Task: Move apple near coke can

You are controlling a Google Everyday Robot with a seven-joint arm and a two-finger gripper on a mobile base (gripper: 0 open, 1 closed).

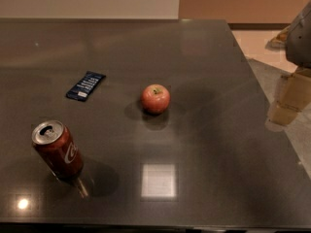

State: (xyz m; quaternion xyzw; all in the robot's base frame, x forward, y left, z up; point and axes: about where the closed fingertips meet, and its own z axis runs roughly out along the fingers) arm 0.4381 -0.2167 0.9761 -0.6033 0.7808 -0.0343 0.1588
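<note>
Far right, gripper point(290, 99) apart from apple point(155, 98)

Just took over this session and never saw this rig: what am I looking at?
One picture, from the robot's only camera, looking down on a dark glossy table; where the camera is mounted is not on record. The robot is a wheeled base with one arm ending in a gripper: the grey and beige shape at the right edge, beside the table, away from everything on it. On the table: the apple near the middle, the coke can standing front left, well apart from it, and a flat dark blue packet further back on the left. None of them is held.
</note>
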